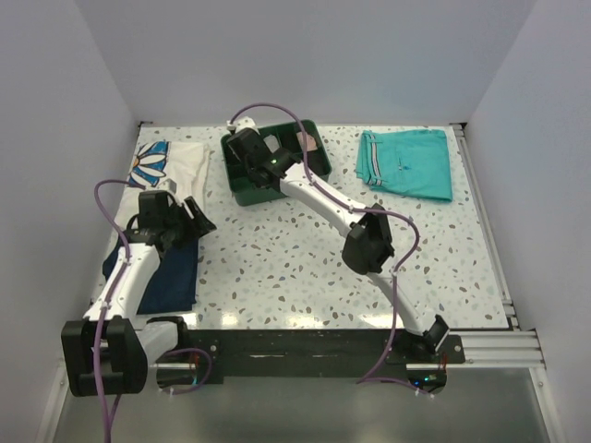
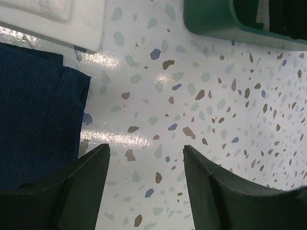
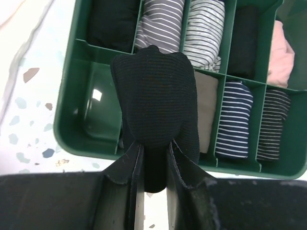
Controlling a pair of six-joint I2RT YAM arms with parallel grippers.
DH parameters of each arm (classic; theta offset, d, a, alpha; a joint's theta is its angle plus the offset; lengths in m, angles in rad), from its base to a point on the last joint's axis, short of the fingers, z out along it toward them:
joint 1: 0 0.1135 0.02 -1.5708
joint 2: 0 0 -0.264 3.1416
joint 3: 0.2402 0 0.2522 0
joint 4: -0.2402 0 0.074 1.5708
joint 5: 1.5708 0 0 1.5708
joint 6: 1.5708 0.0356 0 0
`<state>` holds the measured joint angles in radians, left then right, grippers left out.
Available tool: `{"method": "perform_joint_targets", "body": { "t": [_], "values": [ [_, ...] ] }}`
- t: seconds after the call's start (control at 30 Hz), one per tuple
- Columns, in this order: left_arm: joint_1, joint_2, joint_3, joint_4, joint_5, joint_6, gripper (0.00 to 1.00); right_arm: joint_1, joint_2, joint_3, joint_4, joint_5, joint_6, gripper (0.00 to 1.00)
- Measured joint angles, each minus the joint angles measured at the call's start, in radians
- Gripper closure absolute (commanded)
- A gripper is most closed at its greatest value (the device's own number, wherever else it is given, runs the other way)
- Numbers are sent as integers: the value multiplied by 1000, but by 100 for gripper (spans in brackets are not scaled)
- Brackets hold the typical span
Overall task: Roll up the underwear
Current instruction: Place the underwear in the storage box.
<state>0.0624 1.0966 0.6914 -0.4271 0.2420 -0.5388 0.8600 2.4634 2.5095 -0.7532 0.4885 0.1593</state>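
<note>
The underwear (image 3: 153,105) is a black rolled bundle pinched between my right gripper's fingers (image 3: 136,167). My right gripper (image 3: 154,146) is shut on it and holds it over the near-left compartments of the green divided tray (image 3: 81,143). In the top view the right gripper (image 1: 247,157) is over the tray's (image 1: 268,196) left side, and the underwear is hidden under it. My left gripper (image 2: 146,153) is open and empty over bare table, just right of the navy garment (image 2: 33,115). It also shows in the top view (image 1: 199,221).
The tray holds striped rolls (image 3: 158,24), a pink roll (image 3: 283,52) and dark rolls; its near-left compartment (image 3: 93,110) is empty. Teal shorts (image 1: 406,161) lie at the back right. A white floral cloth (image 1: 171,166) and the navy garment (image 1: 171,277) lie at the left.
</note>
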Motion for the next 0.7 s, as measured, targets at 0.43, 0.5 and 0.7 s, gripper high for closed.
{"method": "perform_joint_targets", "body": {
  "t": [0.43, 0.5, 0.7],
  "values": [
    [16, 18, -3, 8, 31, 9, 32, -6, 103, 37, 43, -38, -23, 99],
    [16, 18, -3, 9, 36, 9, 32, -6, 104, 38, 47, -47, -22, 99],
    [17, 18, -3, 18, 44, 9, 32, -3, 104, 45, 82, -84, -18, 98]
  ]
}}
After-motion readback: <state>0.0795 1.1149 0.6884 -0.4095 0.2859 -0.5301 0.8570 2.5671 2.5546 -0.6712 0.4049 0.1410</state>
